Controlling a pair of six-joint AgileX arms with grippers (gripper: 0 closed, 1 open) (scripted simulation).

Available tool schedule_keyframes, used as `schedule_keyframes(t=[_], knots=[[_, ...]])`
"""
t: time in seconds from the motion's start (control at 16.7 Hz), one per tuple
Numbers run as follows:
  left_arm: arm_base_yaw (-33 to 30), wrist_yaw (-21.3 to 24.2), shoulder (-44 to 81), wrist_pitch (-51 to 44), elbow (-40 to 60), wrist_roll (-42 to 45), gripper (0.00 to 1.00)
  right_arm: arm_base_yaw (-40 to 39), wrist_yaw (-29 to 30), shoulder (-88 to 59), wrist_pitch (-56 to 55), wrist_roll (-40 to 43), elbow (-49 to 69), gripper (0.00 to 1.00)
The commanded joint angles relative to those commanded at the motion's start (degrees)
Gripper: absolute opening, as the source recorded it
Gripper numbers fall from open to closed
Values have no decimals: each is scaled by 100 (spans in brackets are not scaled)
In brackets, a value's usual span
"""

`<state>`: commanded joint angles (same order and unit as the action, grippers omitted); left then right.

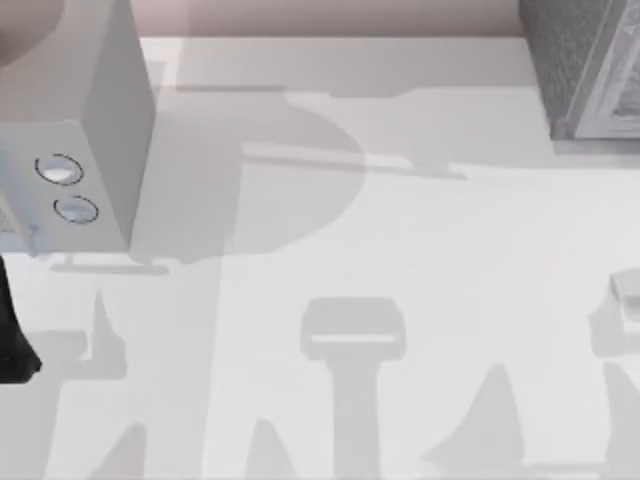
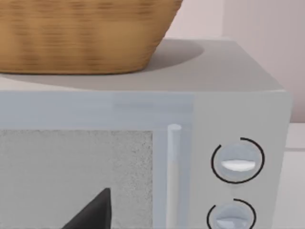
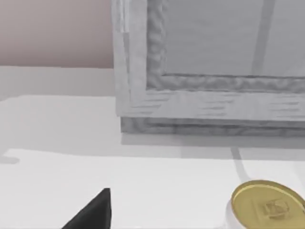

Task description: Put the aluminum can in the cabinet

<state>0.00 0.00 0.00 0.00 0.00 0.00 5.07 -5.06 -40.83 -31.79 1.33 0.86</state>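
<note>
Worktop (image 1: 400, 250): one, white, carrying everything here.
Microwave (image 1: 90, 140): one, at the worktop's left side.
Microwave dials (image 2: 237, 161): two, one above the other on the front panel.
Microwave door handle (image 2: 173, 176): one, a pale upright bar beside the dials.
Wicker basket (image 2: 81, 33): one, standing on top of the microwave.
Cabinet (image 1: 590, 70): one, grey, at the far right corner of the worktop.
Aluminum can (image 3: 267, 205): one, gold lid facing up, on the worktop near the cabinet's front.
Arms: two by the rig; one dark piece (image 1: 15, 340) shows at the worktop's left edge.
</note>
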Motion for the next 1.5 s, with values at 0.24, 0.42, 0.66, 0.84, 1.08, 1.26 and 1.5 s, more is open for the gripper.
schedule_keyframes(t=[0.24, 0.42, 0.66, 0.84, 1.08, 1.26, 1.5], knots=[[0, 0, 0, 0, 0, 0, 100, 288, -221, -2017, -1659, 38, 98, 100], [0, 0, 0, 0, 0, 0, 100, 500, -382, -3497, -2882, 72, 174, 100], [0, 0, 0, 0, 0, 0, 100, 747, -575, -5247, -4325, 124, 264, 100], [0, 0, 0, 0, 0, 0, 100, 885, -687, -6256, -5151, 161, 315, 100], [0, 0, 0, 0, 0, 0, 100, 987, -773, -7017, -5774, 194, 353, 100], [0, 0, 0, 0, 0, 0, 100, 995, -780, -7079, -5825, 197, 356, 100], [0, 0, 0, 0, 0, 0, 100, 969, -769, -7077, -5808, 193, 352, 100]])
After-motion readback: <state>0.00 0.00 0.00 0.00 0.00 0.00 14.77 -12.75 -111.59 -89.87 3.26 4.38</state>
